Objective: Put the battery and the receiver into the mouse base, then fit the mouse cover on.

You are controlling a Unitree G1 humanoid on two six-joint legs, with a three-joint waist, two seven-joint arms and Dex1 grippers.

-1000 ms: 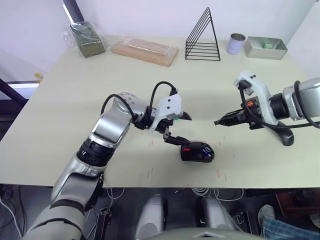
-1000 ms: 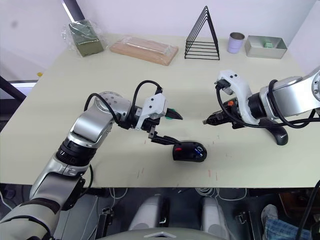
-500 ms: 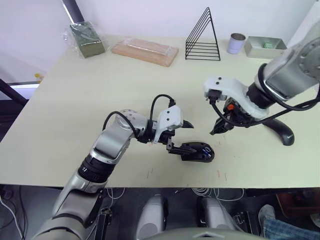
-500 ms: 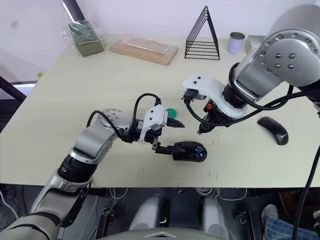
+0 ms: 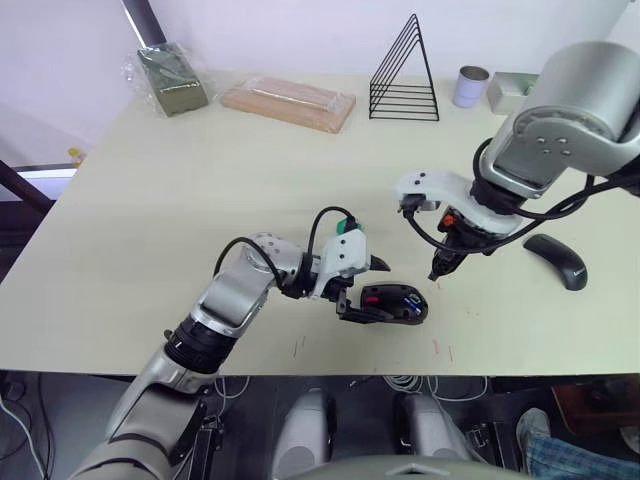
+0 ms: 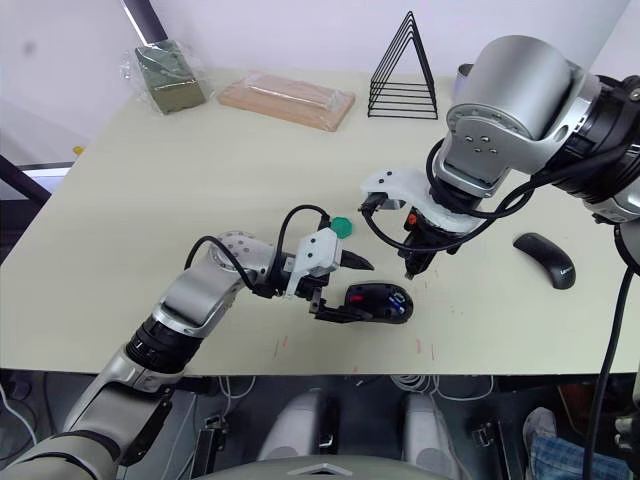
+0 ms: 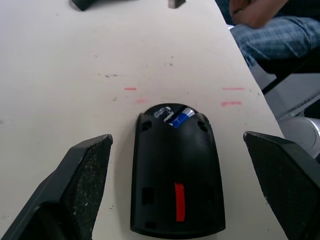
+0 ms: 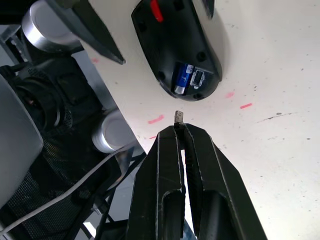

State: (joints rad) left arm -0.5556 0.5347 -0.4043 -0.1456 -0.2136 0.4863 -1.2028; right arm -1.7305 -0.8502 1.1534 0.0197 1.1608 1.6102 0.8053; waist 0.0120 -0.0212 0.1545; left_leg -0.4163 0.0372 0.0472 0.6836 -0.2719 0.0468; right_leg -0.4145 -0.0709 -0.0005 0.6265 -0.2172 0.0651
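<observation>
**Receiver held over mouse base**

Beige table [image 5: 150,200] w/ wire rack [image 5: 405,75] and wood block [image 5: 290,100] along upper edge. Mouse base [image 5: 395,303] sits lower centre, battery [image 8: 182,79] already in its compartment. L gripper [image 5: 362,290] spread wide, one finger either side of base. R gripper [image 8: 180,131] clamped on receiver [image 8: 178,118], tip just above-right of base. Mouse cover [image 5: 556,259] lies far right, well apart.
</observation>
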